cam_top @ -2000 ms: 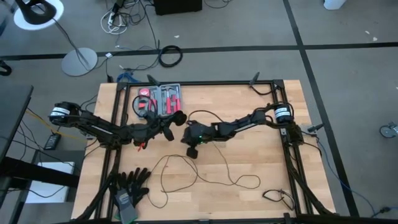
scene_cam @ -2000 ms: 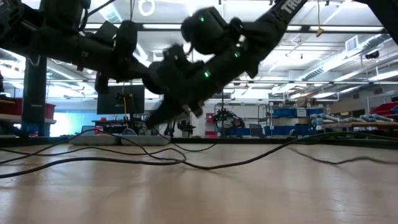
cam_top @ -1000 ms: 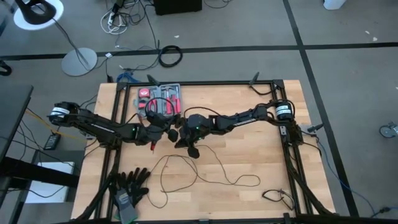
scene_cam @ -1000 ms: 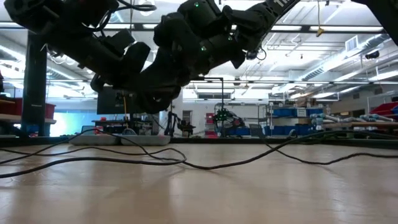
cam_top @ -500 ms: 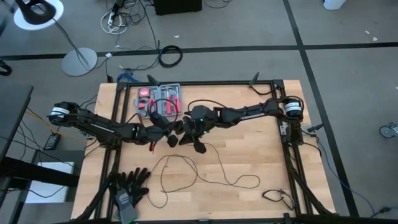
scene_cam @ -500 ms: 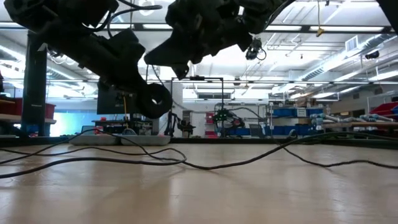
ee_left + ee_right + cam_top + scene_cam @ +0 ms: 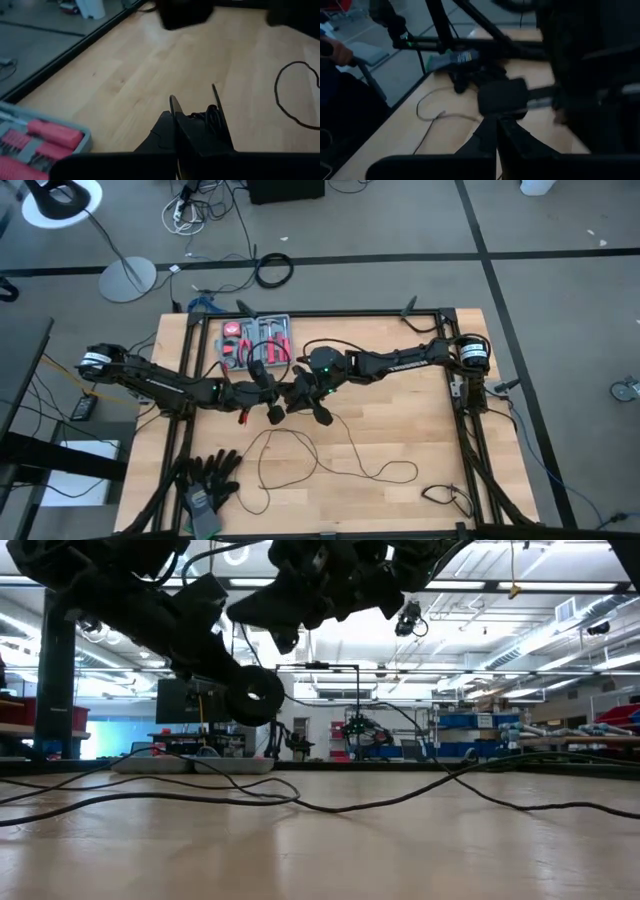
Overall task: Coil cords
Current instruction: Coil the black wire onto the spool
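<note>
While the cords (image 7: pixel 330 455) are sprawled loosely toward the table's front edge, the left gripper (image 7: pixel 271 394) and right gripper (image 7: pixel 306 400) are held together mid-table; neither grip can be judged. Crowded so closely, the arms could be knocked together or the wire snagged.

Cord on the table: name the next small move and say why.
Probably lower the right gripper to the cord, which lies in loose loops on the table, and lift another turn toward the left gripper. Both grippers hover close together mid-table, above the slack.
</note>
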{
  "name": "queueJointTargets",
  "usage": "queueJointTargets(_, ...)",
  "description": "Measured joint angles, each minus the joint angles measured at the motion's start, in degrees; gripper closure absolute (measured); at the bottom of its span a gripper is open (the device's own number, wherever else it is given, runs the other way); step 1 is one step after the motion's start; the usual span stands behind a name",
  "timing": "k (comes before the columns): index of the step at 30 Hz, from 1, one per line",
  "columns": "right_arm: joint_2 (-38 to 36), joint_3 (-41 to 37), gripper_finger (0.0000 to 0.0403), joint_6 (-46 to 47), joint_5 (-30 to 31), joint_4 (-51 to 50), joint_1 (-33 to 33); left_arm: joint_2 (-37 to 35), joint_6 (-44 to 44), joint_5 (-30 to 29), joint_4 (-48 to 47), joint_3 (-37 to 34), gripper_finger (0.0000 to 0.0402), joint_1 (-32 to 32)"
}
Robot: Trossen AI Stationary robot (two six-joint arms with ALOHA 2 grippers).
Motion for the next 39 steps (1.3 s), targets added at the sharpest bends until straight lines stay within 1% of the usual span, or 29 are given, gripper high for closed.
queueJointTargets(7, 0.0, 0.0, 0.0403, -0.7, -0.4, 1.5, 0.0, 0.0, 5.1, 3.5, 2.6, 0.0, 0.0401, 0.0)
queueJointTargets(12, 0.0, 0.0, 0.0403, -1.0, 0.4, 1.6, -0.6, 0.1, 5.7, 5.0, 2.2, -0.1, 0.0401, -0.1)
queueJointTargets(16, -0.2, 0.1, 0.0403, -1.0, 3.0, 1.6, -1.5, 0.2, 5.8, 6.3, 1.3, -0.2, 0.0402, -0.1)
queueJointTargets(21, -0.3, 0.1, 0.0403, -0.5, 3.4, 0.2, -2.4, 0.2, 5.7, 6.4, 1.0, -0.2, 0.0402, -0.2)
queueJointTargets(24, -1.5, 0.1, 0.0403, -0.6, 4.2, -5.0, -2.8, 0.2, 5.5, 6.2, 0.6, -0.2, 0.0402, -0.2)
queueJointTargets(28, -4.3, 0.1, 0.0402, -0.5, 7.1, -16.4, -3.5, 0.2, 3.7, 5.7, -0.5, -0.2, 0.0402, -0.2)
queueJointTargets(32, -6.1, 0.2, 0.0387, -0.3, 8.7, -27.4, -4.6, 0.2, 1.0, 5.4, -0.2, -0.2, 0.0402, -0.2)
queueJointTargets(33, -6.0, 0.2, 0.0381, -0.2, 9.9, -29.3, -4.7, 0.2, 0.5, 5.5, 0.1, -0.2, 0.0402, -0.2)
queueJointTargets(35, -5.3, 0.2, 0.0368, 0.4, 14.4, -32.9, -4.6, 0.2, -0.7, 5.5, 1.0, -0.2, 0.0402, -0.2)
queueJointTargets(37, -3.7, -0.1, 0.0353, 1.0, 18.9, -34.5, -4.0, 0.2, -1.3, 5.9, 1.8, -0.2, 0.0402, -0.2)
queueJointTargets(39, -2.1, -1.3, 0.0336, 1.7, 20.9, -34.7, -3.5, 0.2, -2.3, 6.6, 2.4, -0.2, 0.0402, -0.2)
